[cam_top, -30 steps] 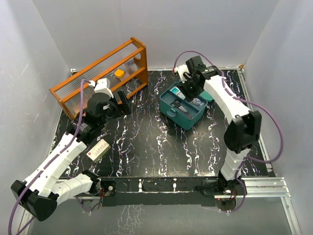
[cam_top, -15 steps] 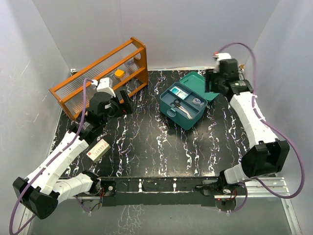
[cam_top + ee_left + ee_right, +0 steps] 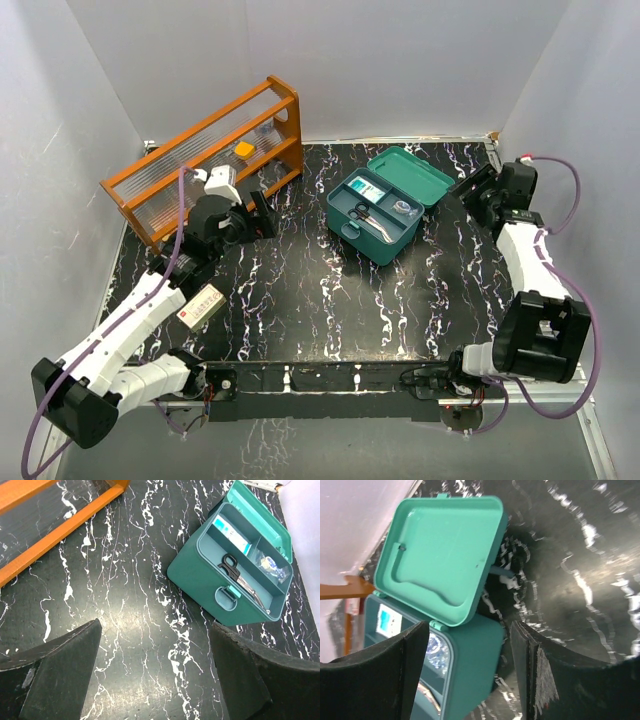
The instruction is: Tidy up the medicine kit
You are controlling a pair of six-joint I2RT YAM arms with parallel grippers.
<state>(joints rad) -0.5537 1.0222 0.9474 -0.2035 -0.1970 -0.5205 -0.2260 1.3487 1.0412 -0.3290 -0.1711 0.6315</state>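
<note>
Lid [image 3: 408, 176] of medicine kit [image 3: 365, 240] now fully open; right end effector [image 3: 472, 190] pulls clear, jaws apart, empty; left end effector [image 3: 258, 214] likewise apart. Contents exposed for sorting.

I see the medicine kit [image 3: 352, 240], a teal-green plastic box with rounded corners. It sits flat on the black marbled table [image 3: 300, 290], right of centre and turned at an angle. Its hinged lid [image 3: 410, 172] is swung open behind it, inner face up. A loop latch [image 3: 226, 598] sits on the front wall. The inside is parted in 3.
</note>
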